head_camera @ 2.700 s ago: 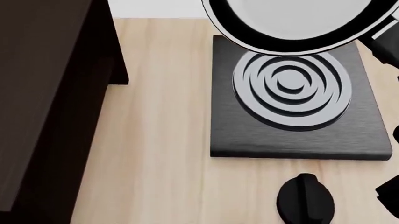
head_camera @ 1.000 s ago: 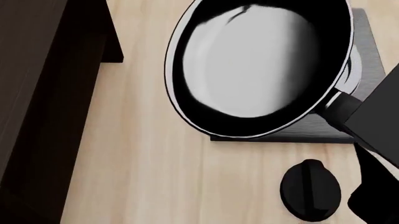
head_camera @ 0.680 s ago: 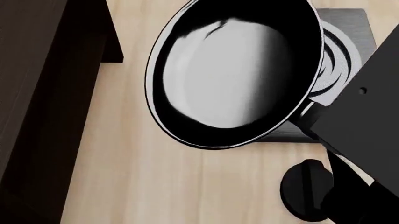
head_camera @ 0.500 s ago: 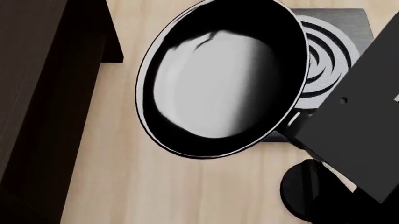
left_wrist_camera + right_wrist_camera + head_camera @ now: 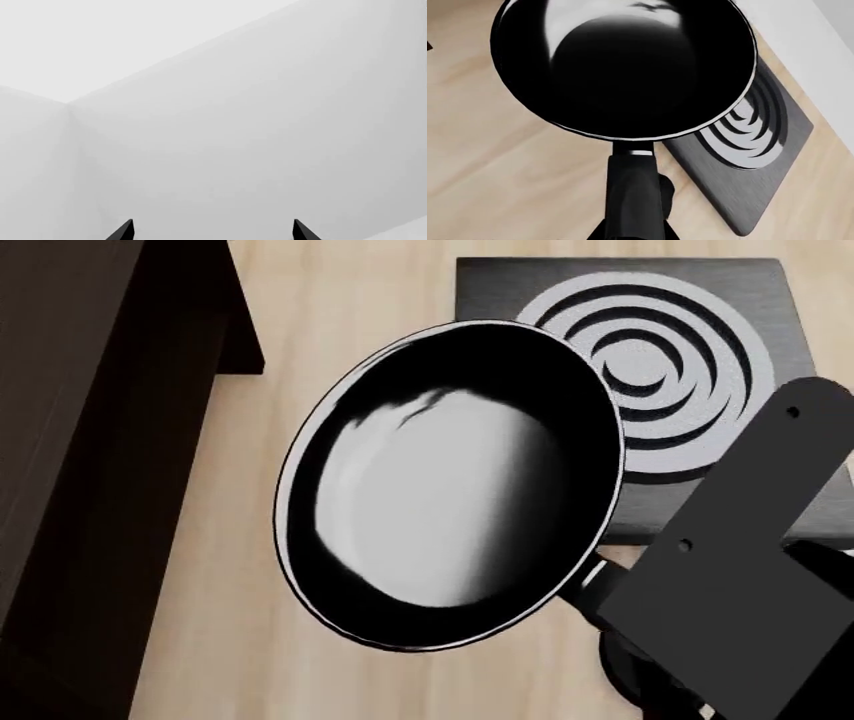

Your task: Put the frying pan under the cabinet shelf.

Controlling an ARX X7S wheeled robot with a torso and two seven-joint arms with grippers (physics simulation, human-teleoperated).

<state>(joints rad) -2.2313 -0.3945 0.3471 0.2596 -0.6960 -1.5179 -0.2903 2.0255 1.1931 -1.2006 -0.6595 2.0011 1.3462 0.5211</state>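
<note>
Right end effector [image 5: 630, 232] gripped frying pan [image 5: 447, 485] by handle, aloft over table [image 5: 334, 320]; not yet under cabinet shelf [image 5: 94, 440]. Left end effector [image 5: 212, 231] spread wide, empty.

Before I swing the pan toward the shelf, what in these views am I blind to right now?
- Space under the cabinet shelf: head view shows only its top and side panel.
- Right end effector's grip on the frying pan: handle leaves the right wrist view's edge; arm housing covers it in head view.
- Black knob: mostly behind that housing.
- Left end effector: only tips, against blank wall.
</note>
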